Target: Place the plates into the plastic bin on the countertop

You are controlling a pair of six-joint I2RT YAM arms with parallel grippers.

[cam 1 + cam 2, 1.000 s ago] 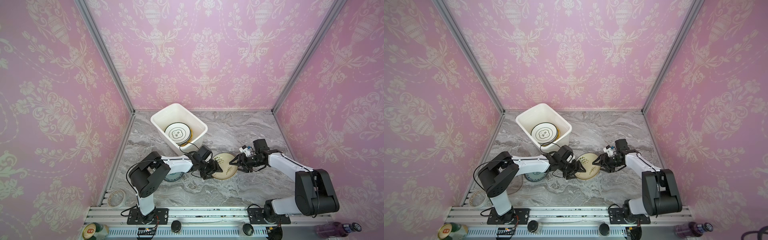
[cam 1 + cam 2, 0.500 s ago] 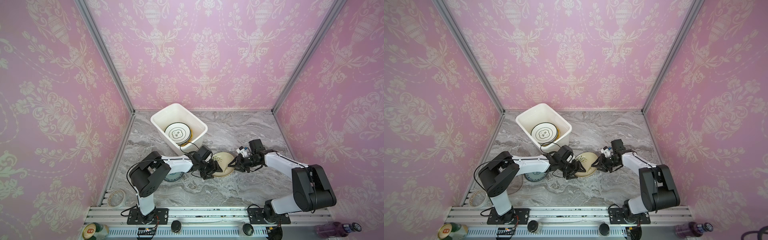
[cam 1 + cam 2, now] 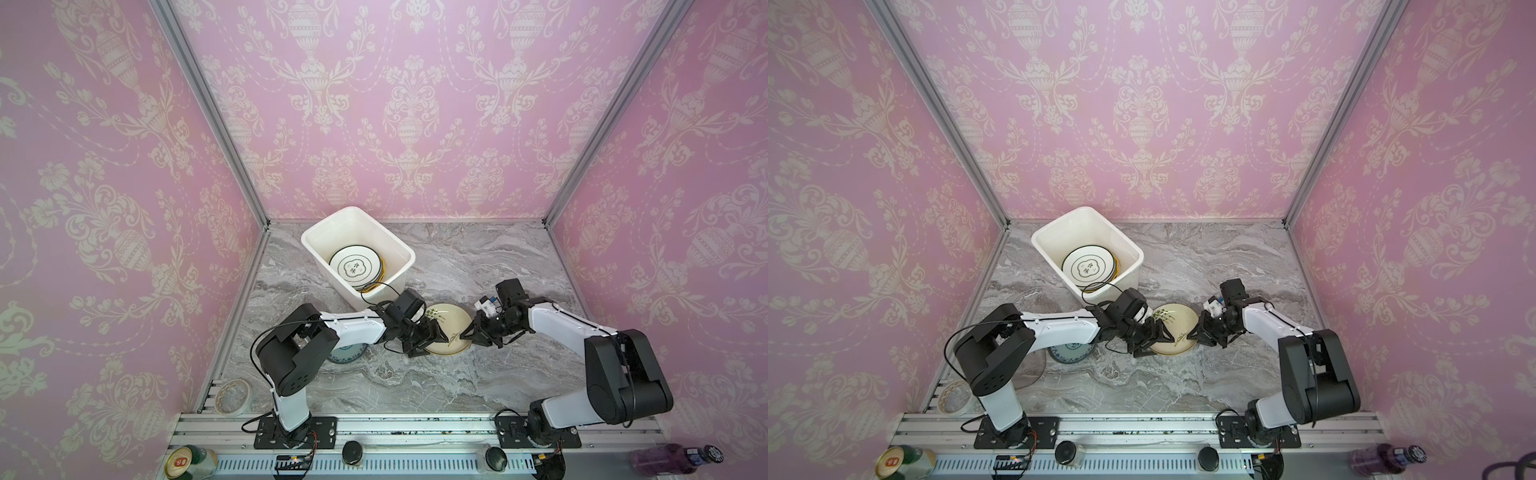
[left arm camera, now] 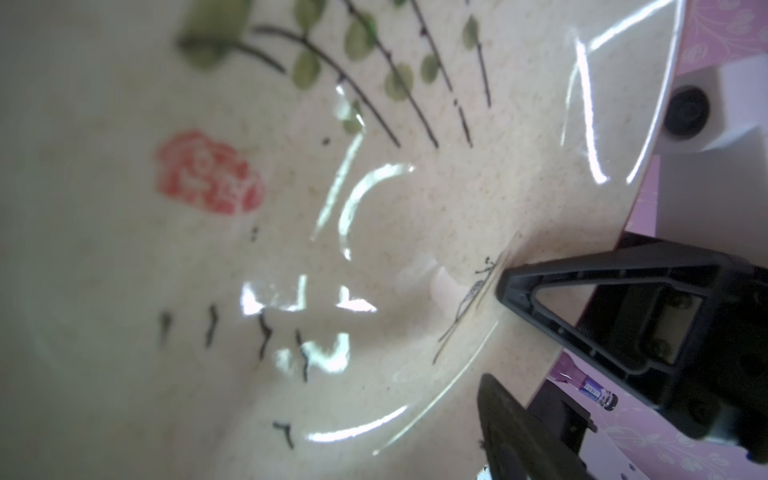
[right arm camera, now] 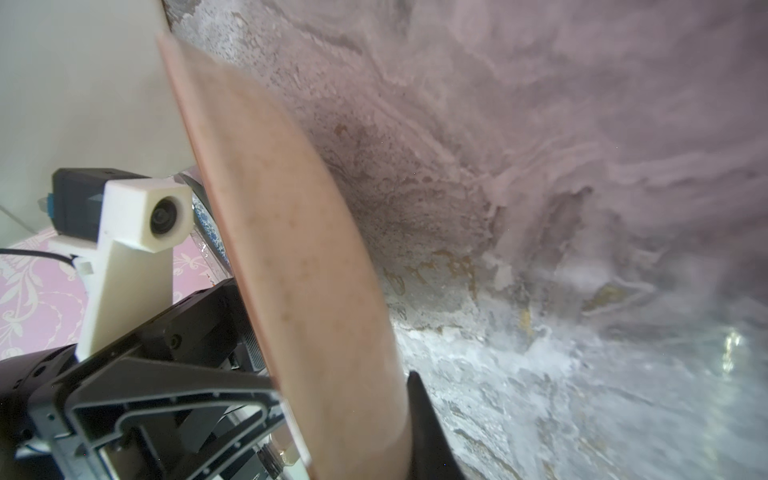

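1. At the front left corner of the desk [image 3: 478, 266] lay a tape roll [image 3: 232, 397], which was no part of the job.
2. A teal plate [image 3: 347, 354] lay flat on the desk, half hidden under the left arm and not yet binned.
3. The bin [image 3: 357, 232] stood at the back, left of centre, set cornerwise with one corner towards the arms. In it was a stack [image 3: 354, 268] of plates, the top one white with a dark ring. There looked to be room above the stack.
4. The left gripper [image 3: 430, 344] stood with its jaws spread wide against the left edge of the sprig plate [image 3: 451, 328]. It seemed to brace the plate rather than grip it, though I could not tell whether it bore any weight.
5. The sprig plate sat mid-desk between the two grippers, just in front of the bin's near corner. From the right wrist view, its underside stood clear of the desk on the right side.
6. The right gripper [image 3: 467, 336] was drawn narrow on the plate's right rim, with one finger on the top face and one beneath.
7. By my reckoning the move turned on this: the bin lay behind and to the left of the plate, on the left arm's side. The right arm held the rim farthest from the bin. It would have to lift the plate over the near corner and past the left gripper.
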